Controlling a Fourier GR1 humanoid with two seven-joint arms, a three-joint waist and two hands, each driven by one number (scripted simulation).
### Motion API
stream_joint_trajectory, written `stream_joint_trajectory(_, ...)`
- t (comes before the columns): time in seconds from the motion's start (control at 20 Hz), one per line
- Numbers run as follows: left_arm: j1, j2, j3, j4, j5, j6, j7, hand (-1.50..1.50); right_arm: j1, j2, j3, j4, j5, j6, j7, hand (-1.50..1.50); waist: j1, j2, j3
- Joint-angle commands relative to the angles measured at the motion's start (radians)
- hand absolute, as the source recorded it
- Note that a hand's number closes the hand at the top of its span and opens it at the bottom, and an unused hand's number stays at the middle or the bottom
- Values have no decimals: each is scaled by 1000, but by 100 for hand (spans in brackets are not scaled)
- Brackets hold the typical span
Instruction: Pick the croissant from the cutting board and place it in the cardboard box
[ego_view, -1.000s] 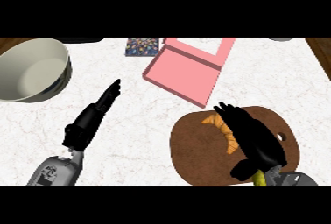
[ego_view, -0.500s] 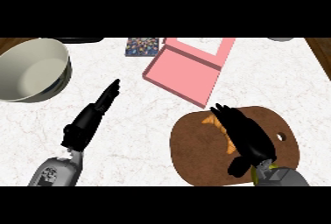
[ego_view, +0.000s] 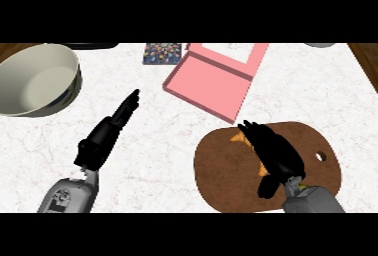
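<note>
**Head view: right hand settles over croissant on the board**

Head view, from my remote station: my right hand (ego_view: 275, 156) lies directly over the croissant (ego_view: 241, 137) on the round brown cutting board (ego_view: 221, 175). Only scraps of orange pastry show, one at the fingertips toward the far side and a sliver beside the palm, so the croissant sits under the hand, not off to a side. From those scraps I judge its long axis to run roughly along the line of the fingers, slanting from near right to far left. The fingers droop down around the pastry, but the hand hides the contact, so I cannot tell whether they have closed on it or only cover it.

My left hand (ego_view: 112, 131) rests on the white surface (ego_view: 155, 165) well to the left, fingers straight and relaxed, holding nothing. The right hand is plainly the nearer one.

The pink cardboard box (ego_view: 214, 82) lies beyond the board, up and to the left, near its far edge. The carry, I judge, will be a short lift in that direction. A pale bowl (ego_view: 37, 82) stands at far left, clear of that path.
</note>
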Motion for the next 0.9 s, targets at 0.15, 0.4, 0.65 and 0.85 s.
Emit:
stream_joint_trajectory(0.15,2,-22,31,36,-38,-23,-43,0,11,11,-19,80,82,-33,-52,-150,-1,2,2)
stream_joint_trajectory(0.4,61,-57,-5,-68,-49,-16,31,0,-18,39,-39,173,125,-103,-83,-150,3,1,2)
stream_joint_trajectory(0.65,-69,-30,71,38,-35,-54,34,0,-51,11,-79,189,110,-38,-123,150,0,2,2)
stream_joint_trajectory(0.85,-1,-73,7,-68,-73,-19,74,0,-53,19,-50,262,174,-140,-169,150,4,2,2)
